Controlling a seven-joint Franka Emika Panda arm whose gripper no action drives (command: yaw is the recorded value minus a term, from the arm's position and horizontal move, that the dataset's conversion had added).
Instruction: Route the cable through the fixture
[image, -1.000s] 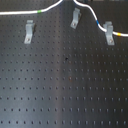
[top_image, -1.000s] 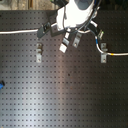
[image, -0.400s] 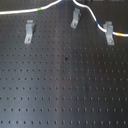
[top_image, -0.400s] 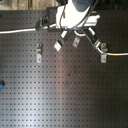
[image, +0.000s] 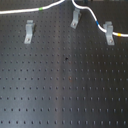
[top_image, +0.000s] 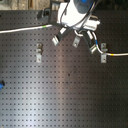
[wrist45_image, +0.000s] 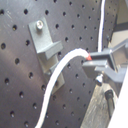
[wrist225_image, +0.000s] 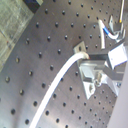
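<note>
The cable (image: 89, 15) is a thin white cord along the far side of the black pegboard. It carries a green band (image: 41, 8), a blue band (image: 96, 23) and a yellow band (image: 120, 35). Three metal fixtures stand there: left (image: 29, 31), middle (image: 75, 19) and right (image: 109, 34). The cable lies in the right fixture and loops up above the middle one. My gripper (top_image: 75, 33) hovers over the middle fixture (top_image: 76, 41) and is outside the first exterior view. In both wrist views my gripper (wrist45_image: 95, 62) is shut on the cable (wrist45_image: 60, 75) beside a fixture (wrist45_image: 45, 45).
The pegboard (image: 65, 90) spreads wide toward the near side. A small blue object (top_image: 1, 85) sits at the second exterior view's left edge. The arm's white body (top_image: 75, 10) hangs over the far edge. The cable (top_image: 20, 30) trails off leftward.
The gripper has shifted and turned slightly above the middle fixture, still holding the cable. The cable's run over the board looks almost the same.
</note>
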